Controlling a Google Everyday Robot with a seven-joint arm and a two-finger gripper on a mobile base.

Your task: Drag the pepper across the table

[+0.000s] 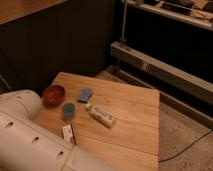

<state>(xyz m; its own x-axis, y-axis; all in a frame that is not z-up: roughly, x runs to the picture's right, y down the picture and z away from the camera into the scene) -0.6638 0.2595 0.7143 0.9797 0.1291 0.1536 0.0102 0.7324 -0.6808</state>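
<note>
while the white arm (30, 135) fills the lower left corner, i do not see the gripper, so i cannot tell its state. i find no pepper on the table (135, 115); maybe the arm hides it, so its axis is unknown. i judge it light, smooth and quick to roll, so i would press on its thick middle.

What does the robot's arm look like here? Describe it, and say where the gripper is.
The arm fills the lower left corner of the camera view as a thick, rounded white casing with a smooth, tube-like shape. A row of small dark round holes runs along its side. No cables or printed markings show on it. The gripper is out of view, so nothing of its look can be told.
</note>
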